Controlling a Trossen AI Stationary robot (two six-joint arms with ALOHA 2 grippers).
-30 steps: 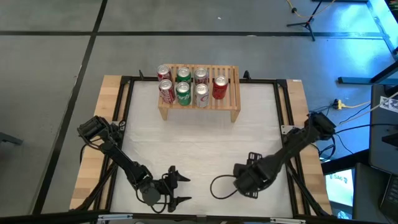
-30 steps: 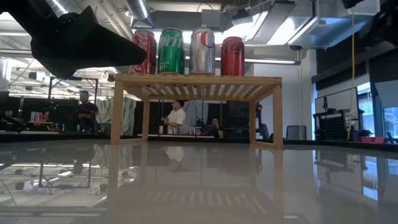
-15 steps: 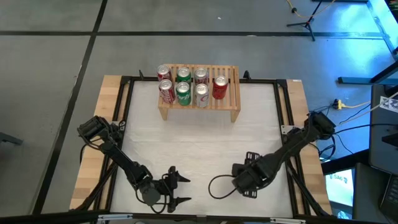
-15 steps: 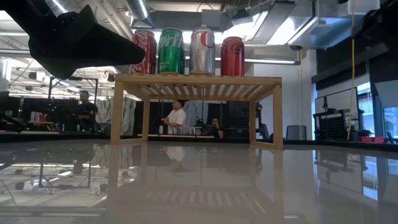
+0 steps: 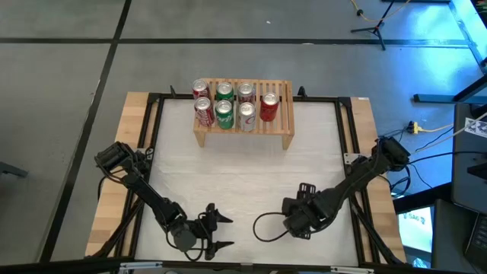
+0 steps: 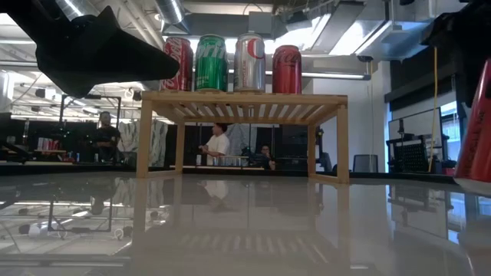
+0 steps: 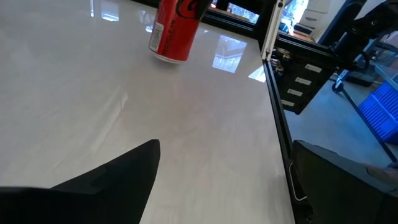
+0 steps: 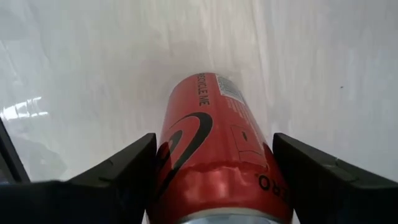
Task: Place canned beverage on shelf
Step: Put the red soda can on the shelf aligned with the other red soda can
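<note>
from above, the shelf stands at the far middle of the white table, carrying seven upright cans: two rows of three on its left part and a single red one at the right. the left gripper waits at the near edge of the table, its two fingers spread apart with nothing between them. the right gripper sits low over the near right part of the table, well apart from the shelf; the can it carries is hidden under the arm here. at table height, the shelf shows its slatted top and solid side legs, with four cans visible in front: red, green, silver, red. a tilted red can shows at the right edge, just above the tabletop, and a dark arm fills the upper left. people stand in the room behind. the left wrist view shows its own dark fingers wide apart over bare table, with the red can farther off, leaning. in the right wrist view the red can fills the gap between the right gripper's fingers, which flank it on both sides and look clamped on it.
</note>
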